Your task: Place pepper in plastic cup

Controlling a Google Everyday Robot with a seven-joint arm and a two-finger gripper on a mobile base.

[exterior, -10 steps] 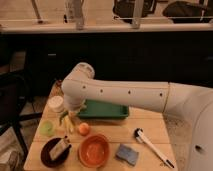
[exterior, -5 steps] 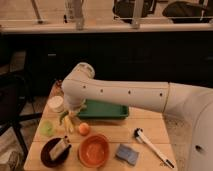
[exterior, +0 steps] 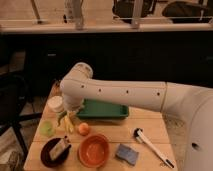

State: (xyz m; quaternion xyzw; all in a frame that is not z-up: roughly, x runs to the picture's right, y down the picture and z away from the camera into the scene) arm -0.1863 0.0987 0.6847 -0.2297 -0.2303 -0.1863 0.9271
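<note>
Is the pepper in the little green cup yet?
Not yet. Done: the pincer is well above the table, shut. In hand: maybe carrying the pepper; I cannot tell. Left: move the pepper over the plastic cup just beside it and drop it in.

The one camera looks down from the near side of the green tray [exterior: 102,109], fairly close; the gripper [exterior: 69,114] hangs at its left end.

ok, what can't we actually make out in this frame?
Camera view, all of it:
1. pincer, under the wrist, near the cup: the wrist covers most of it, so whether it holds the pepper is unclear.
2. dark bowl: contents too blurred to name.
3. table: near edge cut off by the bottom edge.
</note>
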